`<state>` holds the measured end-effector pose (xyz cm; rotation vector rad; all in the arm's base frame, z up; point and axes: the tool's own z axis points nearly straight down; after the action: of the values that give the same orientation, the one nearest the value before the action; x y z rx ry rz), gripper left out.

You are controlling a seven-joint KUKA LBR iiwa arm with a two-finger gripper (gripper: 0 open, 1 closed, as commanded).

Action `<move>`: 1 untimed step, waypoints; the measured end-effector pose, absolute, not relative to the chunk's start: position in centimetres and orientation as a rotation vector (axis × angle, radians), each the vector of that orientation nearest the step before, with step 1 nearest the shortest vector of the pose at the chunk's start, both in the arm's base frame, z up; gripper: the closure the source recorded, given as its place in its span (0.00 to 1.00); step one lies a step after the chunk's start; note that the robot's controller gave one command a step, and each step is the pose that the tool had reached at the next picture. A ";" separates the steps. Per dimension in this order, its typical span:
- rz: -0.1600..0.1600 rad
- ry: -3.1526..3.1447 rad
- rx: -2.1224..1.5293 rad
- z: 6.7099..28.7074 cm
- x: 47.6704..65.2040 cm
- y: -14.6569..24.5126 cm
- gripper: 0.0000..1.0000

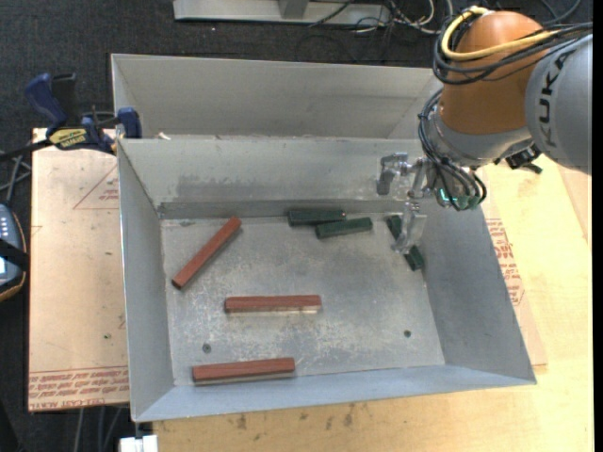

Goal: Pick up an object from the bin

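Note:
My gripper (409,232) hangs low over the right side of the bin, near the back. Just below its tip lies a small dark green block (414,260) on the bin floor; whether the two touch I cannot tell. To the gripper's left, along the back wall, lie two dark green bars, one (314,217) overlapped by the other (345,225).
Three reddish-brown bars lie further left: one slanted (206,251) at the left, one flat (272,303) in the middle, one (244,370) by the front wall. The arm with its orange cover reaches in over the right rim.

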<state>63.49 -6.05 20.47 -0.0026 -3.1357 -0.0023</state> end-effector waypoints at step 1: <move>-0.001 -3.144 -0.001 21.0 63.6 -6.0 0.00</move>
<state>63.63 -6.04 20.98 -0.0013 -3.1437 -0.0011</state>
